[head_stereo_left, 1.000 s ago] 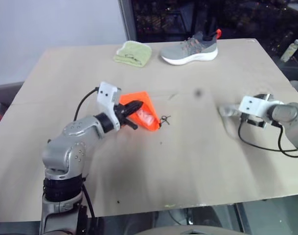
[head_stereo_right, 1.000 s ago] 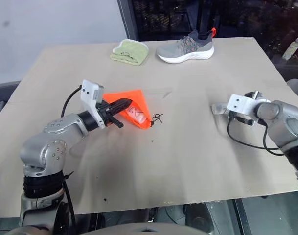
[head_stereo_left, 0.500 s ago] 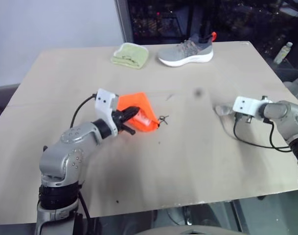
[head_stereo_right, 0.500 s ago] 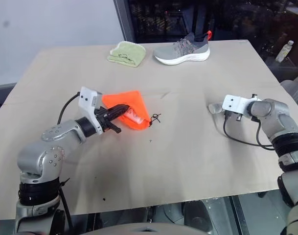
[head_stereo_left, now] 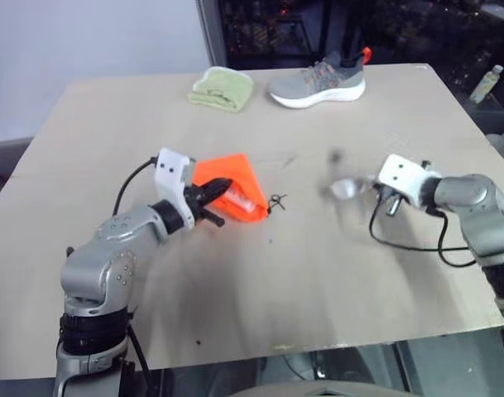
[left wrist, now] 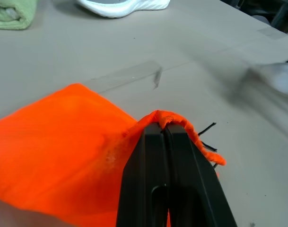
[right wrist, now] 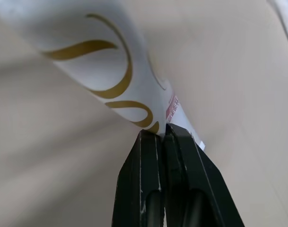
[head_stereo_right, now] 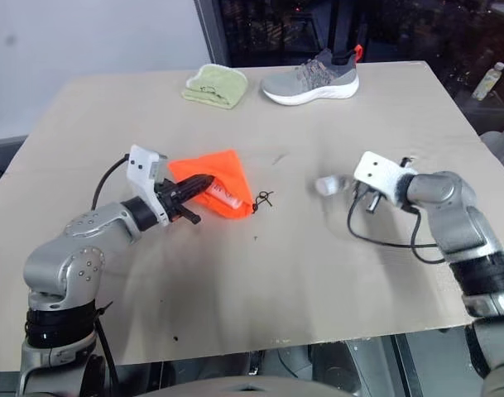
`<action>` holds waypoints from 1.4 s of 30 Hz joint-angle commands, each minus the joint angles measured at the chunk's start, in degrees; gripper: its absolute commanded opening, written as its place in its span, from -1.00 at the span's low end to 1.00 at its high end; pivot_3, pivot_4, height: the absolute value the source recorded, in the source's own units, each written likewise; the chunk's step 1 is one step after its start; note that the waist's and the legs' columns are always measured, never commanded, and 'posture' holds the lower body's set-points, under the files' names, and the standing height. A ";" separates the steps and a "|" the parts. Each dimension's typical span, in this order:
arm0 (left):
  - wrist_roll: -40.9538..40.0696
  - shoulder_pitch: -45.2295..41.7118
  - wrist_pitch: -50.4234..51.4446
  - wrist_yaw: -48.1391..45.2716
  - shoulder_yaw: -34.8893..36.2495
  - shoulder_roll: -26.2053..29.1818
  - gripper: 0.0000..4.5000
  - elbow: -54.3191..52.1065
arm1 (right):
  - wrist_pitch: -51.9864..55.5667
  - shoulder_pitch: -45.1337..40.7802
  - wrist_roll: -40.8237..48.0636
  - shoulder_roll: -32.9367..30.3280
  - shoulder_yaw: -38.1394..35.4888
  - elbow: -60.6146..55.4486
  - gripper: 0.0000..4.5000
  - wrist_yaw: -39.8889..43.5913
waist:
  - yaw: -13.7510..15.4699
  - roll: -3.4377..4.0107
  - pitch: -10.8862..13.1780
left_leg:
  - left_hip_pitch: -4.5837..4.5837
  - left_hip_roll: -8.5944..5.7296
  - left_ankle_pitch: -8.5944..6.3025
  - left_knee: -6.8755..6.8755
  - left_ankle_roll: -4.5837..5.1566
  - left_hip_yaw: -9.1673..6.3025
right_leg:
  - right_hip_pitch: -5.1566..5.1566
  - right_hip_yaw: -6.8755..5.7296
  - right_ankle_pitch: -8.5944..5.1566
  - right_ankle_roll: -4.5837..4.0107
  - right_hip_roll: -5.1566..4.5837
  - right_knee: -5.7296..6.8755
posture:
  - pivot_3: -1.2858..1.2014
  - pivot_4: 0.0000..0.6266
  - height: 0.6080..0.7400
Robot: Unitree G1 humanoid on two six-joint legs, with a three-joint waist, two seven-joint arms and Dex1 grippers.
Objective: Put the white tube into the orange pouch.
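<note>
A: Left gripper (left wrist: 166,130)?
B: Fingers pressed together, pinching the rim of the pouch (head_stereo_left: 235,186). The edge of the orange fabric is folded over the fingertips and lifted a bit.

A: Where's the pouch sitting?
B: On the table (head_stereo_left: 260,289), well in front of the shoe (head_stereo_left: 320,81), closer to the robot and off to the left of it. Black cord (head_stereo_left: 277,201) trails off the pouch's right corner onto the table.

A: Right gripper (right wrist: 163,131)?
B: Fully closed too, clamped on the crimped end of the tube (right wrist: 103,71). White, with gold swirls and a bit of red print near the crimp.

A: Tube position?
B: Held in the air, blurred in the head views, in front of the shoe and slightly to its right, well apart from the pouch. Not in the pouch yet.

A: Other stuff?
B: Green cloth (head_stereo_left: 223,88) just left of the shoe, at the far edge. Small bottle (head_stereo_left: 486,83) off the table, far right of the shoe.
</note>
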 commanded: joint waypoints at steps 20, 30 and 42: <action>-1.30 5.12 -7.00 -8.32 1.51 6.98 -1.00 -0.90 | 27.74 -2.94 2.34 -4.08 22.64 -25.04 -0.86 -12.26 | 1.10 0.01 0.00 | -0.08 -0.18 0.00 -0.03 0.01 -0.03 | -0.10 -0.21 0.00 -0.01 -0.15 -0.05 | 0.03 -0.52 1.00; -1.31 5.43 -7.60 -7.53 0.36 6.49 -1.00 -1.56 | -4.87 0.70 -5.73 -11.08 23.10 -18.21 0.45 -7.50 | 1.19 0.01 0.00 | -0.04 -0.14 0.00 0.01 0.00 -0.04 | -0.12 -0.12 0.01 0.00 -0.05 0.03 | 0.03 -0.52 1.00; -2.28 6.58 -7.09 -6.73 0.52 5.65 -1.00 -3.49 | -34.91 -10.06 -9.07 -4.69 22.98 10.86 0.45 4.18 | 0.88 0.01 0.00 | -0.01 -0.06 0.01 0.02 0.00 0.00 | -0.11 -0.10 0.01 0.00 0.02 0.05 | 0.03 -0.52 1.00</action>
